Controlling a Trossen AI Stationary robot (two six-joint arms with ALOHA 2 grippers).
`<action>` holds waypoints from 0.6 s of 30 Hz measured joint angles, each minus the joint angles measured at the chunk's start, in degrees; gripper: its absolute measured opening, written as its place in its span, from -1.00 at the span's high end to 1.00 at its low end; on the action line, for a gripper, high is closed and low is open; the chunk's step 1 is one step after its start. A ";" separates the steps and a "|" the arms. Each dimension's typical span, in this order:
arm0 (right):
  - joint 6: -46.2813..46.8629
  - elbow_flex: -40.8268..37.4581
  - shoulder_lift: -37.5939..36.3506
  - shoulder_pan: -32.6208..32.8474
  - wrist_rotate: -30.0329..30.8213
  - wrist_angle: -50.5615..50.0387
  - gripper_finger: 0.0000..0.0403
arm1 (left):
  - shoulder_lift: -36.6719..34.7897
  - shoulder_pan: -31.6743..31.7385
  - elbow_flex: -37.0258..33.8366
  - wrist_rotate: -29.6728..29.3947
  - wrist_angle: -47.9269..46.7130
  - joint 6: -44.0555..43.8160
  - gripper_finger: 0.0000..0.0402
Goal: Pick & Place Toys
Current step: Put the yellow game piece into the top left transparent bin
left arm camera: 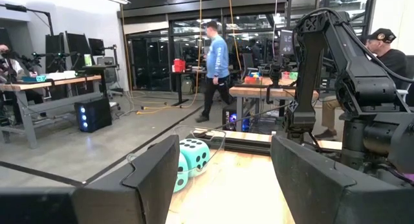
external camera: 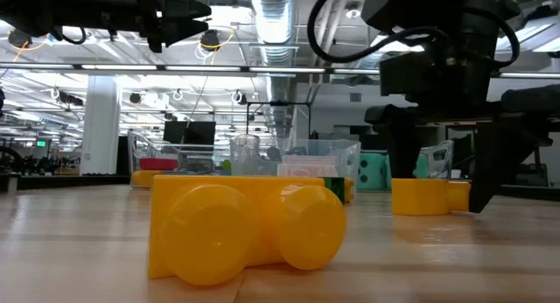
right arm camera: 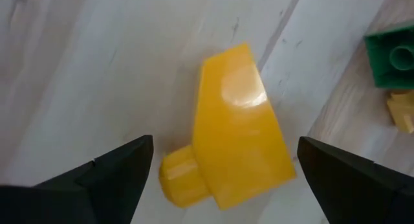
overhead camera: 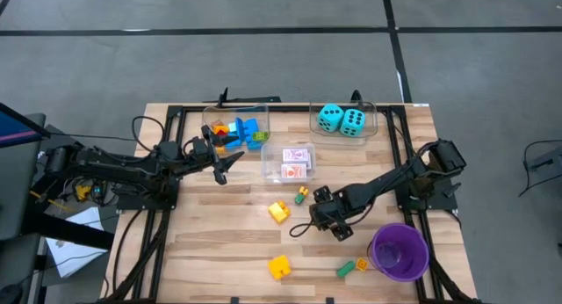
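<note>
A yellow brick (overhead camera: 278,212) (right arm camera: 236,130) lies flat on the wooden table, left of my right gripper (overhead camera: 327,218) (right arm camera: 226,153). That gripper points steeply down and is open, with the brick showing between its fingers and apart from both. A second yellow brick (overhead camera: 280,267) (external camera: 245,229) lies near the front edge, well to the left of a green brick (overhead camera: 346,269). A small green-and-yellow brick (overhead camera: 302,195) (right arm camera: 391,59) lies close by. My left gripper (overhead camera: 226,168) (left arm camera: 223,153) hangs open and level above the table, next to the bin of bricks (overhead camera: 235,131).
Three clear bins stand at the back: one with coloured bricks, one with card packs (overhead camera: 297,162), and one with two turquoise dice (overhead camera: 342,120) (left arm camera: 187,160). A purple cup (overhead camera: 399,251) stands at the front right. People show in the room beyond the table.
</note>
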 joint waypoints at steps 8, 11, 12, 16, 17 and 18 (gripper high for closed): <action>-9.52 0.00 0.00 0.00 -0.08 -0.78 -0.71 | 0.00 -0.01 0.00 0.00 -0.09 0.00 -0.18; -10.80 0.00 0.00 0.00 -0.23 -0.79 -0.64 | 0.00 0.00 0.00 0.00 -0.09 0.00 -0.18; -10.82 0.00 0.00 0.00 -0.23 -0.78 -0.63 | 0.00 0.01 0.00 0.00 -0.09 0.00 -0.18; -10.92 0.00 0.00 0.00 -0.26 -0.77 -0.59 | 0.00 -0.01 0.00 0.00 -0.10 0.00 -0.18; -10.94 0.00 0.00 0.00 -0.26 -0.79 -0.58 | 0.00 0.00 0.00 -0.02 -0.12 0.00 -0.18; -11.08 0.00 0.00 0.00 -0.24 -0.77 -0.58 | 0.00 -0.01 0.00 -0.01 -0.12 0.00 -0.18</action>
